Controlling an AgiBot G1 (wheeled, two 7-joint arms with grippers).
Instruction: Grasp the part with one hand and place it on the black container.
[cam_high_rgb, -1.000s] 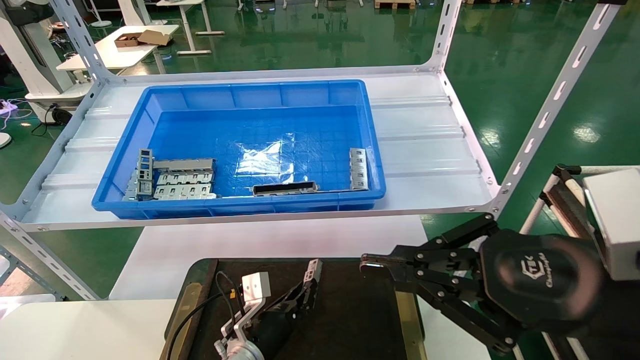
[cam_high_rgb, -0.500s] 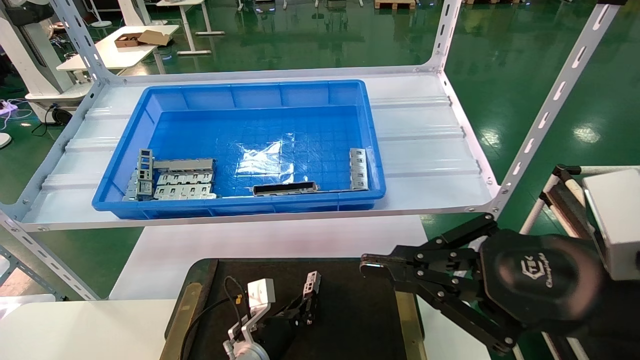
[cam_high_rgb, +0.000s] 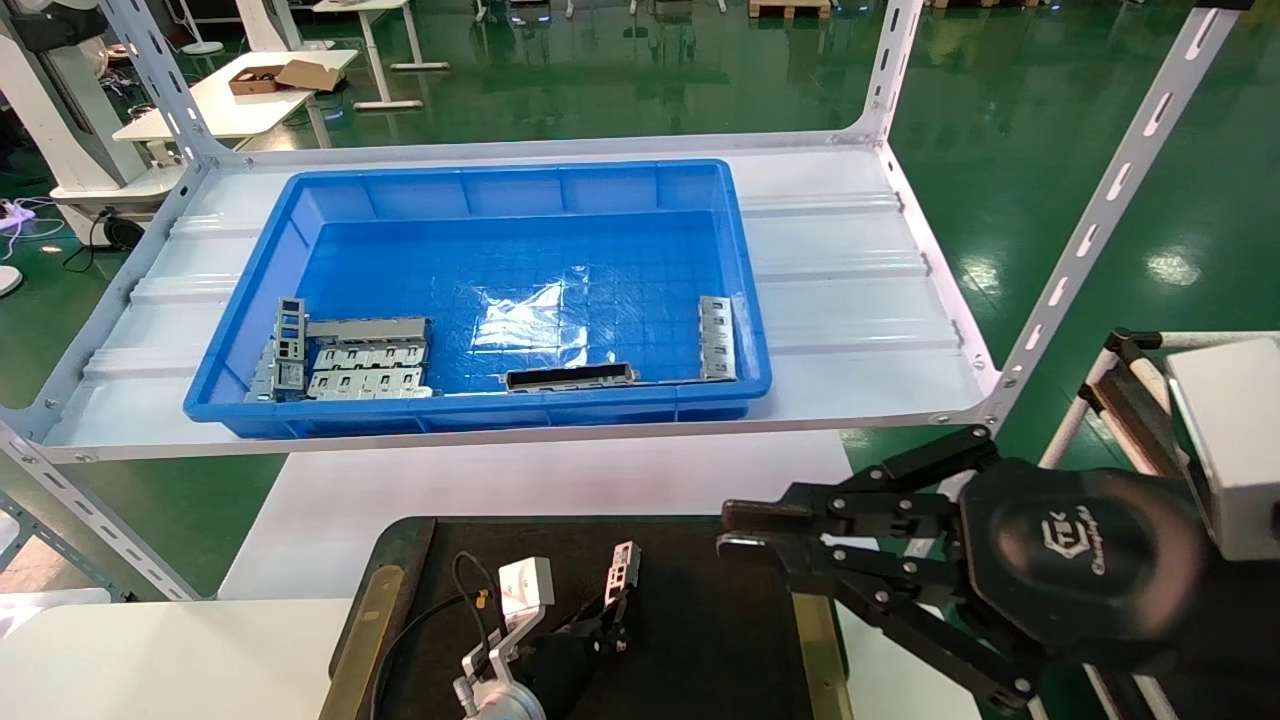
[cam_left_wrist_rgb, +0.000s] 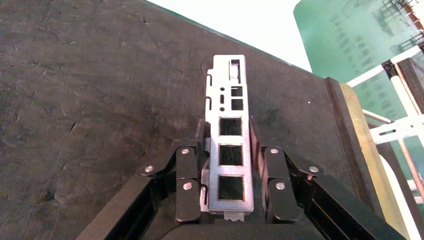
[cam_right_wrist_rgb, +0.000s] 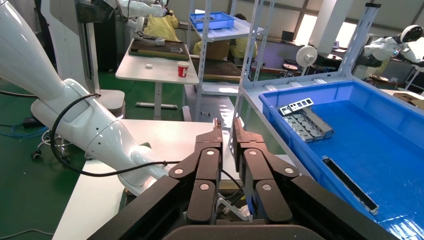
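Observation:
The part (cam_high_rgb: 622, 568), a slim silver bracket with square cut-outs, sits between the fingers of my left gripper (cam_high_rgb: 612, 612), low over the black container (cam_high_rgb: 710, 620). In the left wrist view the part (cam_left_wrist_rgb: 230, 135) sticks out past the gripper (cam_left_wrist_rgb: 227, 125), which is starting to open around its lower half, with the container's dark surface (cam_left_wrist_rgb: 100, 100) right beneath; I cannot tell whether the part touches it. My right gripper (cam_high_rgb: 738, 530) hovers empty at the container's right edge, its fingers almost together; it also shows in the right wrist view (cam_right_wrist_rgb: 226, 125).
A blue bin (cam_high_rgb: 480, 412) stands on the white shelf behind, holding grey stamped plates (cam_high_rgb: 360, 365), a dark bar (cam_high_rgb: 570, 377) and another silver bracket (cam_high_rgb: 716, 338). Slotted shelf posts (cam_high_rgb: 1100, 210) rise at the right. A white table (cam_high_rgb: 150, 660) surrounds the container.
My left gripper has moved lower over the container, carrying the part. The right gripper's fingertips have parted very slightly.

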